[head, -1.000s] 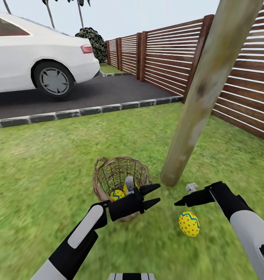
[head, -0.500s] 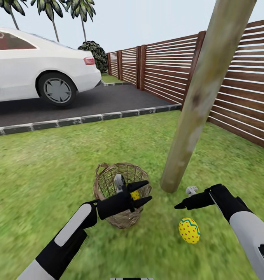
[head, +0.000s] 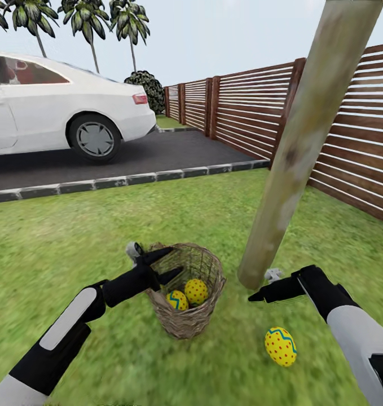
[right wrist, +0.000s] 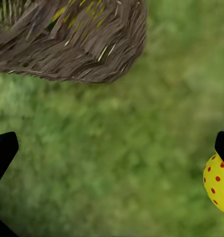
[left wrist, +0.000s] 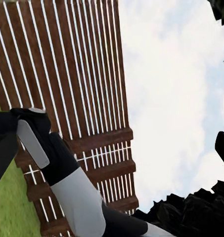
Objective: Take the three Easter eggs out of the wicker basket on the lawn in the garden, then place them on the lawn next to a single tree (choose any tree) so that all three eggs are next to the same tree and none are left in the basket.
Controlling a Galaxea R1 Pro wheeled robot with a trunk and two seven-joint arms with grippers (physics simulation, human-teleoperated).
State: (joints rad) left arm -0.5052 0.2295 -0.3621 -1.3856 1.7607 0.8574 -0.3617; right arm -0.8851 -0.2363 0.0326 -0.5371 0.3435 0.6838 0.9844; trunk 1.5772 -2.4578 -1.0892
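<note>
Since a moment ago your left gripper has drawn back to the basket rim, fingers apart, empty. Two eggs remain inside; reach back in next. By the tree, your right gripper hovers open above the third egg.

The three Easter eggs are showing yellow shells with red dots and blue zigzag stripes: two inside the brown woven wicker basket and one lying on the green lawn. The tree is showing a pale grey-tan, mottled trunk against the brown slatted fence. A white car is standing on dark asphalt edged with grey kerb.
</note>
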